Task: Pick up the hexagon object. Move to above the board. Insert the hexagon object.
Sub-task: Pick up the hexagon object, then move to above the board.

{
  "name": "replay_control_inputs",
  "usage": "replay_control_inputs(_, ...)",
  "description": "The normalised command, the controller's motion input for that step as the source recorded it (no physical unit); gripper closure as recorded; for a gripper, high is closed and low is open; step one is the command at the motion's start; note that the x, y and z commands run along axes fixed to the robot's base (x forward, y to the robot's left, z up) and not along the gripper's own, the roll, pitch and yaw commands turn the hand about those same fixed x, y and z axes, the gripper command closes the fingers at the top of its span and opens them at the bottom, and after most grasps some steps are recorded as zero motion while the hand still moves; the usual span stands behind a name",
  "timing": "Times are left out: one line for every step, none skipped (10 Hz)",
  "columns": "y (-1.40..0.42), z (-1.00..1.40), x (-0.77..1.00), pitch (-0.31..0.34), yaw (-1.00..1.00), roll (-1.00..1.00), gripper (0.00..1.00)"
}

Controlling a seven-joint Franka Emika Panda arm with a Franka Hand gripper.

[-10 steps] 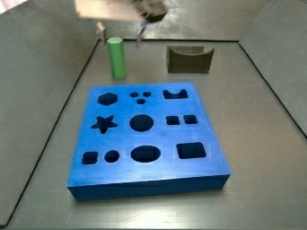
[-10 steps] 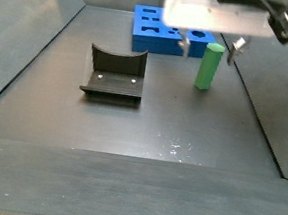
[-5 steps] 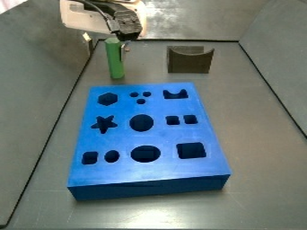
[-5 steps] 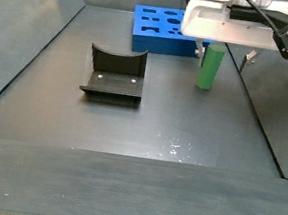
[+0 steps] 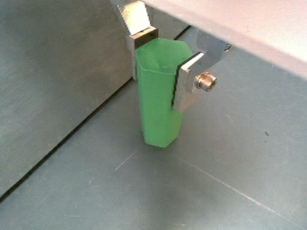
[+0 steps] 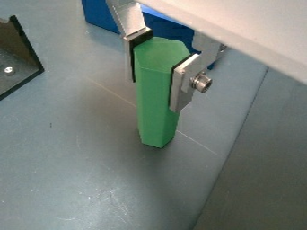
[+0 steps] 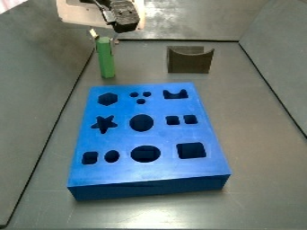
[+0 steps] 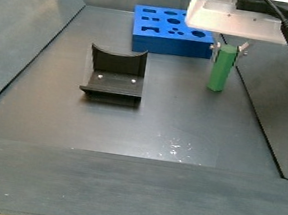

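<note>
The hexagon object (image 5: 160, 103) is a bright green peg standing upright near the floor's far corner, beside the grey wall. It also shows in the other wrist view (image 6: 156, 103) and in both side views (image 7: 106, 59) (image 8: 221, 70). My gripper (image 5: 166, 58) is shut on the peg's top, one silver finger pressed against each side, as the other wrist view (image 6: 161, 58) also shows. The peg's base touches the floor. The blue board (image 7: 150, 184) with its shaped cut-outs lies apart from the peg, nearer the middle; its hexagon hole (image 7: 108, 96) is at the corner closest to the peg.
The dark olive-brown block with a notched top (image 7: 188, 60) stands beyond the board's far edge; it also shows in a side view (image 8: 113, 75). Grey walls enclose the floor, and one wall runs close beside the peg (image 5: 48, 81).
My gripper has come down over the peg and closed on its top. The peg has shifted a little sideways toward the wall with the gripper.
</note>
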Motion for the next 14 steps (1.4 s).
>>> replay_control_inputs(0.00,0.00,0.00,0.000,0.00,0.00,1.00)
replay_control_inputs(0.00,0.00,0.00,0.000,0.00,0.00,1.00)
replay_control_inputs(0.00,0.00,0.00,0.000,0.00,0.00,1.00)
replay_control_inputs(0.00,0.00,0.00,0.000,0.00,0.00,1.00)
replay_control_inputs(0.00,0.00,0.00,0.000,0.00,0.00,1.00)
replay_control_inputs(0.00,0.00,0.00,0.000,0.00,0.00,1.00)
replay_control_inputs(0.00,0.00,0.00,0.000,0.00,0.00,1.00)
replay_control_inputs(0.00,0.00,0.00,0.000,0.00,0.00,1.00)
replay_control_inputs(0.00,0.00,0.00,0.000,0.00,0.00,1.00)
replay_control_inputs(0.00,0.00,0.00,0.000,0.00,0.00,1.00)
replay_control_inputs(0.00,0.00,0.00,0.000,0.00,0.00,1.00)
replay_control_inputs(0.00,0.00,0.00,0.000,0.00,0.00,1.00)
replay_control_inputs(-0.05,1.00,0.08,-0.203,0.18,0.20,1.00)
replay_control_inputs(-0.07,1.00,0.07,-0.178,0.16,0.19,1.00)
